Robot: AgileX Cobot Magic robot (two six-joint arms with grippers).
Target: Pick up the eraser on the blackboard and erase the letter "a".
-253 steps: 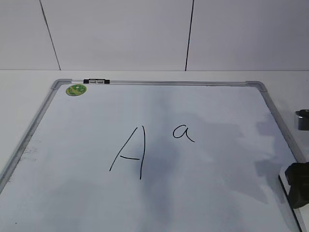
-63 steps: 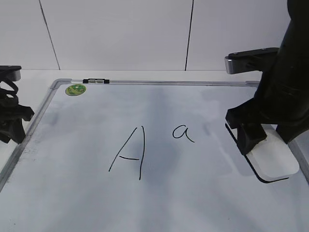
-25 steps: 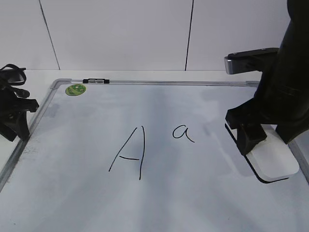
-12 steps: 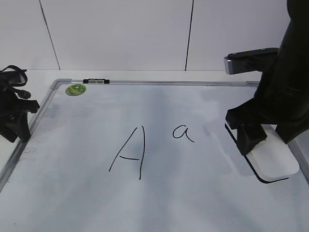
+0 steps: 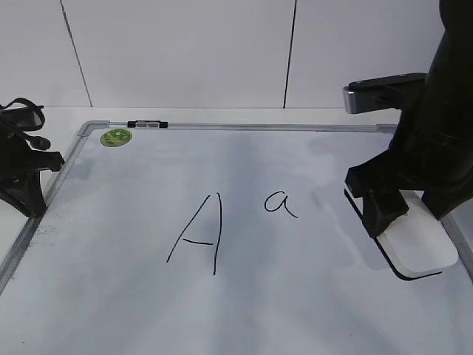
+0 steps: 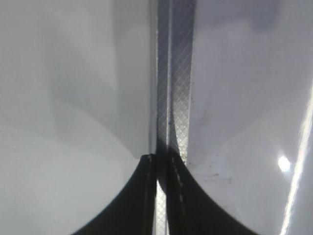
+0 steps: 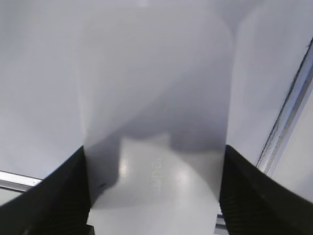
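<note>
Your left gripper [image 5: 29, 203] is pinching the left frame of the blackboard [image 5: 244, 310], jaws nearly together on the rail. Both letters are sitting untouched: one capital "A" [image 5: 198, 233], one letter "a" [image 5: 281, 203]. Your right gripper [image 5: 414, 211] is straddling the one eraser [image 5: 421, 248] at the right edge, fingers against its sides; erasing is not started.
</note>
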